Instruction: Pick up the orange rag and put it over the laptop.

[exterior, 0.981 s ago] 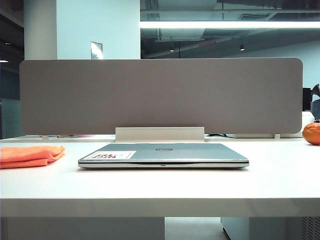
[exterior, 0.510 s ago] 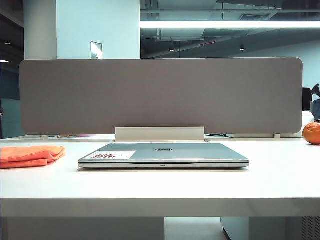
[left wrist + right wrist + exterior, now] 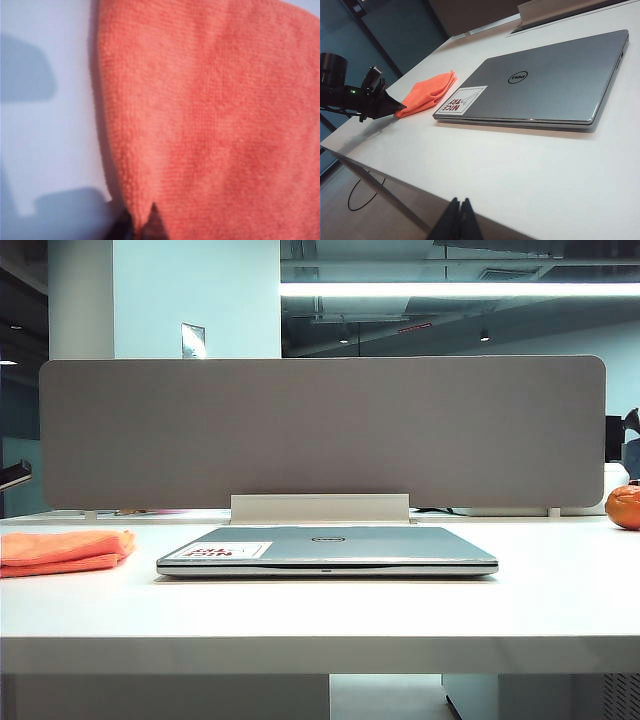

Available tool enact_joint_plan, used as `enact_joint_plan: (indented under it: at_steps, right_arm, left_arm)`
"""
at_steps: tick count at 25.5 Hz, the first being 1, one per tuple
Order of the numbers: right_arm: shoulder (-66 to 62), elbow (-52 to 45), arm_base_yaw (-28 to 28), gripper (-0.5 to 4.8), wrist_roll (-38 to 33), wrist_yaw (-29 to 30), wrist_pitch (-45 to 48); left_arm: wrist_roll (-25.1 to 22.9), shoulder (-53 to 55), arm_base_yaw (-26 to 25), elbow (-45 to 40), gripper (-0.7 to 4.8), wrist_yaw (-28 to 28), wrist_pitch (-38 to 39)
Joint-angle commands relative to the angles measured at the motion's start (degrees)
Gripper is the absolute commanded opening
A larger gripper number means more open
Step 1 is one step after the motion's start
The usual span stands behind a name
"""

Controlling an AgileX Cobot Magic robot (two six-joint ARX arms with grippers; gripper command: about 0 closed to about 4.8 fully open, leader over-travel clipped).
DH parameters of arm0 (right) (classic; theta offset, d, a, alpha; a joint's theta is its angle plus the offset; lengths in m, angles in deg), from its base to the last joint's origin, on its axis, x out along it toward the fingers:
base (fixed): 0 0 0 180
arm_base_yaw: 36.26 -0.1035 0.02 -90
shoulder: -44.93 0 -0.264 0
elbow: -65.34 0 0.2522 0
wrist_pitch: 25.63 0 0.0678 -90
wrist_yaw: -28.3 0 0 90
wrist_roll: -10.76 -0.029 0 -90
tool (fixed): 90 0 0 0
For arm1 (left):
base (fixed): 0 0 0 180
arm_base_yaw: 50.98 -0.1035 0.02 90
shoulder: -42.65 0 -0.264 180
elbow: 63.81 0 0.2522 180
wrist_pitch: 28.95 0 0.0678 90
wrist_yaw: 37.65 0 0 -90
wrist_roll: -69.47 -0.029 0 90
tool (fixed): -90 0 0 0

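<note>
The folded orange rag (image 3: 62, 551) lies flat beside the closed silver-grey laptop (image 3: 330, 546), sticker at its corner.

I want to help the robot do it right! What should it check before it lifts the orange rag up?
1. Left hand shut on the orange rag: ok, its tips pinch the corner of the cloth.
2. Rag off the table: not ok, it lies flat on it, beside the laptop.
3. Laptop lid closed and bare, ready to be covered: ok.
4. Right hand out of the way: ok, it is shut and hangs at the near table edge, apart from the laptop.
5. Orange ball away from the path: ok, it sits at the far right.
6. Grip strong enough: cannot tell.
</note>
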Motion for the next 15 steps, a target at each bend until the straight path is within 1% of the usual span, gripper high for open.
enact_joint_plan:
  at_steps: [1, 3, 4, 5, 6, 7, 9, 10, 13, 14, 15]
  right_arm:
    - [0.09, -0.17, 0.04, -0.05, 0.02, -0.09, 0.83]
    - [0.09, -0.17, 0.04, -0.05, 0.02, -0.09, 0.83]
    - [0.09, -0.17, 0.04, -0.05, 0.02, -0.11, 0.81]
    - [0.09, -0.17, 0.04, -0.05, 0.02, -0.11, 0.83]
    - [0.09, -0.17, 0.04, -0.05, 0.02, -0.77, 0.81]
    - [0.09, -0.17, 0.04, -0.05, 0.04, -0.96, 0.81]
    - [0.09, -0.17, 0.04, -0.05, 0.02, -0.96, 0.83]
    - [0.09, -0.17, 0.04, -0.05, 0.04, -0.96, 0.81]
    - [0.09, -0.17, 0.04, -0.05, 0.04, -0.96, 0.81]
    - [0.09, -0.17, 0.04, -0.05, 0.02, -0.96, 0.83]
    - [0.09, -0.17, 0.04, -0.05, 0.02, -0.94, 0.83]
  left_arm:
    - [-0.11, 0.2, 0.13, -0.26, -0.06, -2.21, 0.98]
    - [-0.02, -0.04, 0.13, -0.26, -0.06, -6.16, -0.72]
    - [2.34, -0.5, 0.13, -0.02, -0.06, -12.0, -3.74]
    - [3.96, -0.66, 0.15, 0.02, -0.06, -14.58, -5.68]
    - [8.31, -1.51, 0.24, 0.02, -0.06, -18.49, -9.99]
    - [11.54, -2.36, 0.61, 0.02, -0.06, -19.76, -12.92]
    - [14.36, -4.09, 1.49, 0.02, -0.06, -20.85, -17.27]
    - [14.86, -4.61, 2.12, 0.02, -0.06, -21.31, -18.86]
    - [18.62, -5.88, 4.61, 0.13, -0.06, -21.44, -23.37]
    - [19.69, -5.86, 6.32, 0.81, -0.06, -22.18, -24.5]
    - [19.63, -5.86, 7.28, 1.29, -0.06, -22.25, -24.44]
